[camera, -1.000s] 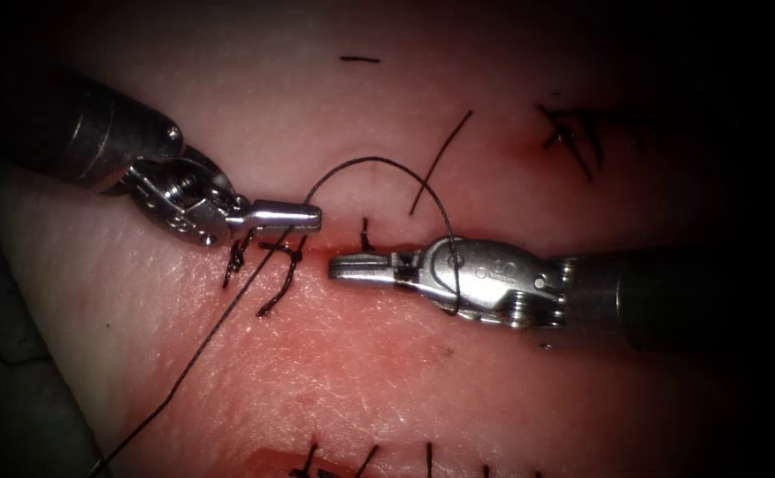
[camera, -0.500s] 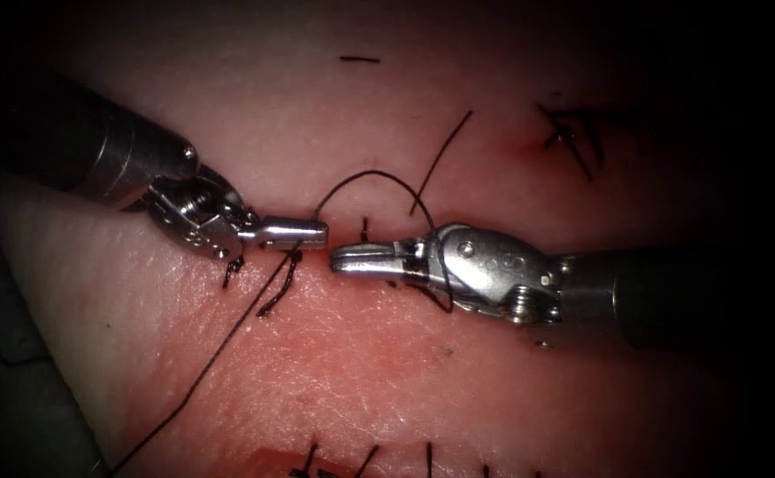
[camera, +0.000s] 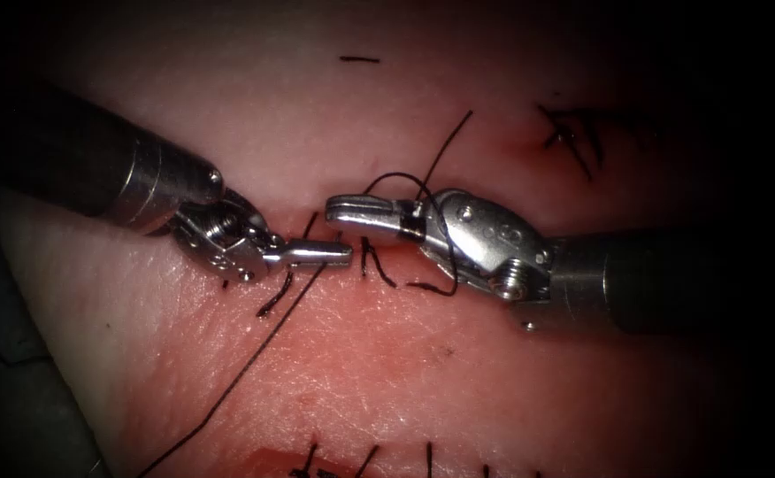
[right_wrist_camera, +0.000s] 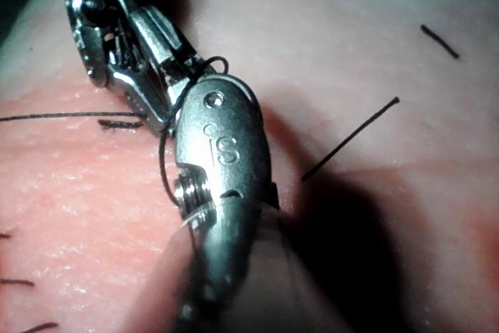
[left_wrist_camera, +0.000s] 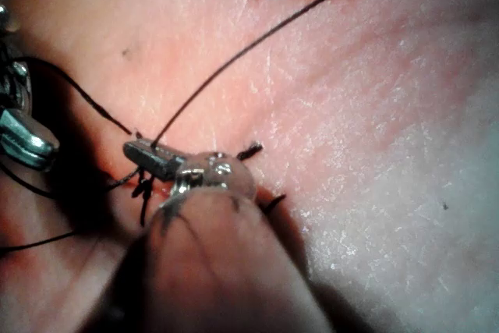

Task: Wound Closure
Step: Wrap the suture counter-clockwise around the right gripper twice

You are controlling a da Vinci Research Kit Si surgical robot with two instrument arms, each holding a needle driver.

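Endoscope view: my left tool [camera: 339, 254] sits on the cut [camera: 379, 252], jaws clenched on the thread [camera: 246, 365], which runs from its tip down toward the lower left and is cut off at the frame edge. My right tool [camera: 339, 210] comes in just above and to the right of it, tips near but apart; jaws look closed, with a loop of thread wrapped around the tool behind them, and I can't make out that they grip anything. Needle: can't find it, too little to tell. Tissue [camera: 387, 372] carries several cut ends [camera: 441, 159] of thread above the cut, stitches [camera: 573, 133] at upper right, more along the bottom edge, half cropped. Left wrist view: left tool [left_wrist_camera: 152, 155] pinches the thread [left_wrist_camera: 273, 33] at the tissue; its shaft hides the area behind. Right wrist view: thread loop [right_wrist_camera: 165, 169] lies across the right tool [right_wrist_camera: 132, 91]; jaw tips hard to read.
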